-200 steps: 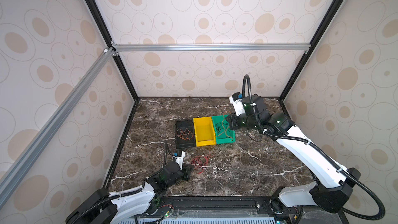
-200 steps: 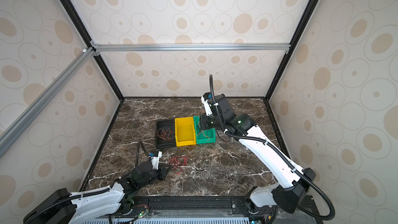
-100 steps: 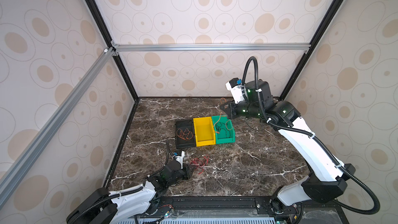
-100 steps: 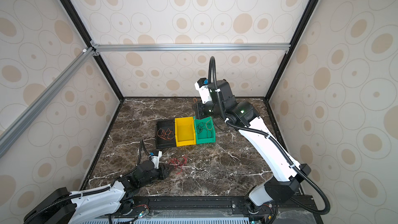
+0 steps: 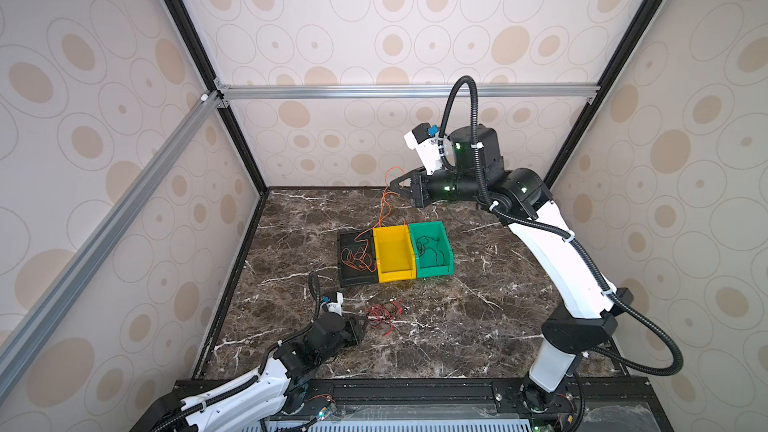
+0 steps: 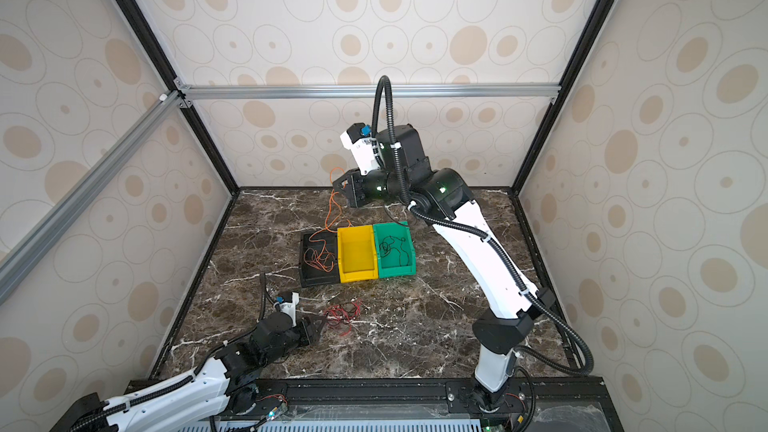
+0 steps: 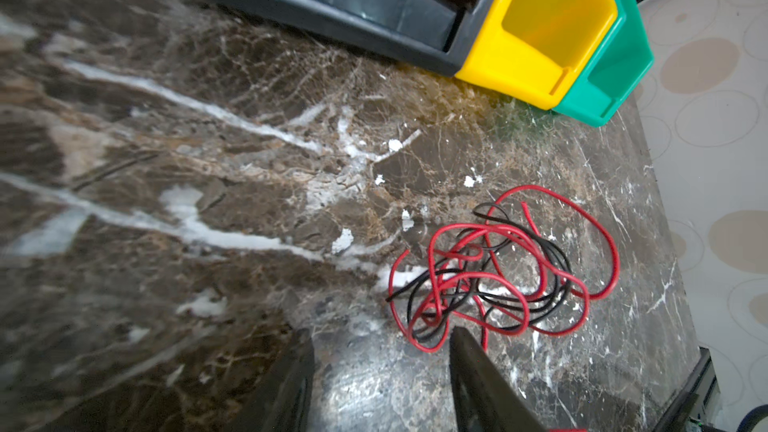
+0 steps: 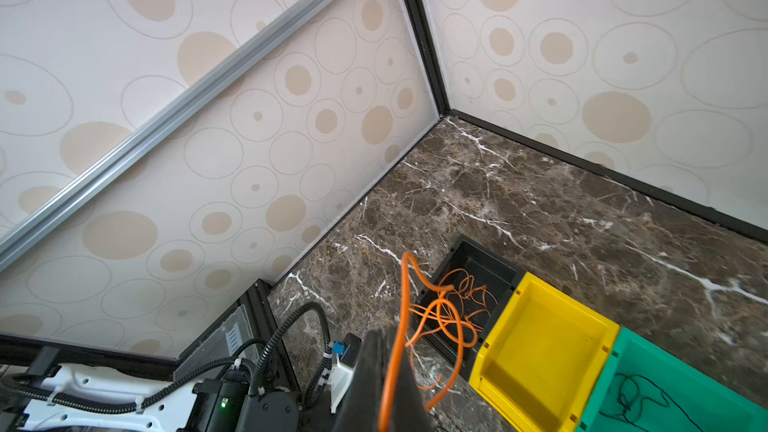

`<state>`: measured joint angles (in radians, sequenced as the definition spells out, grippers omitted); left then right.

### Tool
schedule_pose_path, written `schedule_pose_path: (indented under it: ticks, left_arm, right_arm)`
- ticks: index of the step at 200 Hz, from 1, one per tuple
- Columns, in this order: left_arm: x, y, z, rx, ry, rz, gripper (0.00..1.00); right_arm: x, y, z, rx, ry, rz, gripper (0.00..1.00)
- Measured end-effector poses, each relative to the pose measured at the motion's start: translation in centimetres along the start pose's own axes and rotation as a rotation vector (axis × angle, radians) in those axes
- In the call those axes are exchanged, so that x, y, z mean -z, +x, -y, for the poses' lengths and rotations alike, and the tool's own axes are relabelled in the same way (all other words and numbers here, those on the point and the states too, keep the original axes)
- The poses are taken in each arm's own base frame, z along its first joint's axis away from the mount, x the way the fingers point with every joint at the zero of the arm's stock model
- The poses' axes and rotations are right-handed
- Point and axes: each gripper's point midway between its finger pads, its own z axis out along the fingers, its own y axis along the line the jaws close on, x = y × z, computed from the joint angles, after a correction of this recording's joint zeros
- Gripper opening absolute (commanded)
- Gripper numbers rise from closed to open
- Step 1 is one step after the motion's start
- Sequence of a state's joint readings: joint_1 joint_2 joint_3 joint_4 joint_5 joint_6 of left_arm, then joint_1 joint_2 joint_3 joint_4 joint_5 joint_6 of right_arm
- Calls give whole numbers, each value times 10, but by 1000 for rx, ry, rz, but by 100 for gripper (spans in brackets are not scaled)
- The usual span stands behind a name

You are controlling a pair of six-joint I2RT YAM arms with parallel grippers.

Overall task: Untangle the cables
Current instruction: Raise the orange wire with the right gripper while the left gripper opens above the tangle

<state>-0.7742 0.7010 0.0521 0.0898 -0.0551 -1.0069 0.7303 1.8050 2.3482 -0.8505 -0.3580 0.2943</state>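
Note:
My right gripper [image 5: 395, 187] hangs high above the table behind the bins, shut on an orange cable [image 5: 384, 205]. That cable drops from the jaws into the black bin [image 5: 347, 280], where the rest of it lies in loops [image 8: 451, 309]. In the right wrist view the orange strand [image 8: 392, 363] runs between the shut right gripper [image 8: 388, 340]. A red and black cable tangle [image 7: 498, 272] [image 6: 343, 317] lies on the table in front of the bins. My left gripper [image 7: 380, 336] sits low beside it, open, nothing between its fingers. A thin black cable [image 5: 430, 249] lies in the green bin [image 5: 434, 272].
Black, yellow [image 5: 395, 272] and green bins stand side by side mid-table. The marble table [image 5: 478, 317] is walled on three sides by patterned panels. A black rail [image 5: 415, 388] runs along its front edge. My right arm arches over the table's right half.
The right gripper rose from the green bin and swung left and back, lifting the orange cable. The left gripper opened beside the red and black tangle.

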Motion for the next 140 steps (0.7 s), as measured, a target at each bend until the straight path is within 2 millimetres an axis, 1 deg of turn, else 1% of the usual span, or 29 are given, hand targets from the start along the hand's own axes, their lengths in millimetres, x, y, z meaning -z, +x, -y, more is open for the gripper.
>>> schedule_pose_path:
  ticks: [29,59,82,94,107,140]
  left_arm:
    - [3,-4,3,14,14,17,53]
    - [4,-5,2,19,14,22,53]
    - [3,-4,1,21,11,20,53]
    - [3,-2,-1,22,7,17,53]
    - [3,-1,-2,22,4,15,53]
    - [2,0,-3,21,-1,11,53]
  right_arm:
    - [-27,5,3,-19,-38,-34,0]
    - [-60,14,12,-49,-65,-80,0]
    - [-76,19,17,-68,-76,-99,0]
    - [-79,20,17,-74,-79,-102,0]
    - [-77,16,14,-76,-87,-94,0]
    - [-63,-4,1,-58,-119,-32,0]
